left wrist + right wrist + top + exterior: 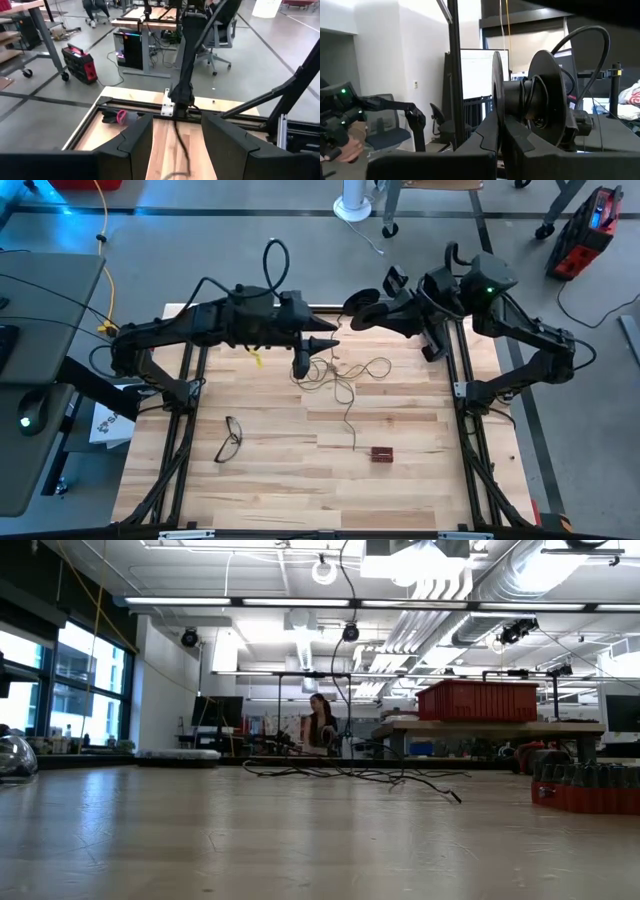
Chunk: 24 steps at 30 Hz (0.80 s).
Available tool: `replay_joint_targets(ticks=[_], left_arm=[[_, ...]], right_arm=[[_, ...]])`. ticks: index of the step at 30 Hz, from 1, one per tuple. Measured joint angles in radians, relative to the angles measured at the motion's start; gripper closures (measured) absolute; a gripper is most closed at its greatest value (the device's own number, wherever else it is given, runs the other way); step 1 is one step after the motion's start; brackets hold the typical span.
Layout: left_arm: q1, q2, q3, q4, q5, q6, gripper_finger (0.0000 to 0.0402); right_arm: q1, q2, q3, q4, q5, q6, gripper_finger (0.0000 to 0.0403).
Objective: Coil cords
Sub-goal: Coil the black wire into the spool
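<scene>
R gripper (497, 131) is sitting raised past the far edge of the tabletop (420, 470), fingers clenched on the reel (530, 92), gripping one disc by its rim so the hub w/ a few dark turns on it is standing clear above the fingers, prob. so wire can be laid onto it freely. L gripper (303, 365) is hovering over the far-middle of the tabletop w/ fingers (127, 145) released and spread, holding nothing; the wire (350, 385) is lying directly below and beyond those fingers, likely lined up for a pinch on the loose strand to feed it toward the reel. Wire is looking very thin and dark, sprawled in loose tangled loops near the L fingers, one tail running toward the near side and ending just beside a small red-brown block (382, 453). Most of it is lying uncoiled, so the job seems early on. Eyeglasses (230, 438) are lying well apart from both grippers.
</scene>
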Motion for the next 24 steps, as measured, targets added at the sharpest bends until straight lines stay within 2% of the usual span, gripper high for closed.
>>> replay_joint_targets(ticks=[5,17,24], left_arm=[[0.000,-0.002,0.000,0.001,0.000,0.008,0.0261],[0.000,-0.020,0.000,0.000,0.002,0.000,0.0383],[0.000,-0.037,0.000,-0.007,0.003,0.000,0.0400]], right_arm=[[0.000,0.000,0.000,0.000,-0.001,-0.003,0.0403],[0.000,0.000,0.000,0.000,-0.003,-0.005,0.0403],[0.000,0.000,0.000,0.000,-0.003,-0.005,0.0403]])
